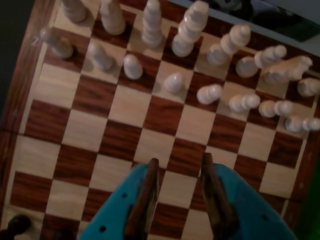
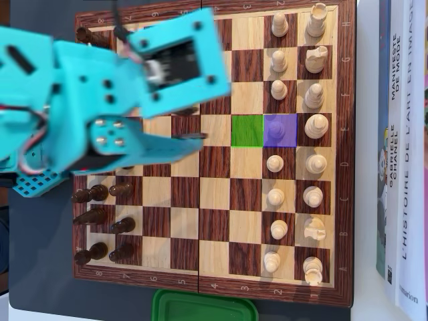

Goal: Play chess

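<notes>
A wooden chessboard [image 2: 217, 194] fills both views. White pieces [image 2: 314, 160] stand in two rows along its right side in the overhead view, and dark pieces [image 2: 100, 224] stand at the left. One white pawn [image 2: 276, 128] sits on a purple-tinted square, next to a green-tinted empty square [image 2: 247, 130]. In the overhead view my turquoise gripper [image 2: 200, 137] hovers over the board's upper left middle. In the wrist view the gripper [image 1: 180, 161] is open above empty squares, nothing between its fingers [image 1: 150, 190]. The white pawn row [image 1: 174, 82] lies ahead of it.
Books [image 2: 401, 154] lie along the board's right edge in the overhead view. A green container [image 2: 204, 306] sits below the board. The arm hides some dark pieces at the upper left. A dark piece [image 1: 15, 225] shows at the wrist view's bottom left.
</notes>
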Tool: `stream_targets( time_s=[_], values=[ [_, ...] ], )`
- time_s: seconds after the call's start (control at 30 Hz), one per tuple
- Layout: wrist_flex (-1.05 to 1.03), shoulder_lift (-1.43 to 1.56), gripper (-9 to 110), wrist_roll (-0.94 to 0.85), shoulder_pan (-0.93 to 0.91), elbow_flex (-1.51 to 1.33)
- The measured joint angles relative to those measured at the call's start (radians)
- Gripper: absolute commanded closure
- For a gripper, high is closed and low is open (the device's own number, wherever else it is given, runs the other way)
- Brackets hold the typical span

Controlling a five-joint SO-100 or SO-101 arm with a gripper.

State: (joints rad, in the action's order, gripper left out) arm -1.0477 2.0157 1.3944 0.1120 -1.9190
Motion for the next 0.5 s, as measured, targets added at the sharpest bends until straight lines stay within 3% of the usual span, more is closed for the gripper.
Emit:
stream_targets(
  time_s=[0.5],
  values=[
    [-0.163, -0.333, 88, 0.002, -0.018, 0.357]
  ],
)
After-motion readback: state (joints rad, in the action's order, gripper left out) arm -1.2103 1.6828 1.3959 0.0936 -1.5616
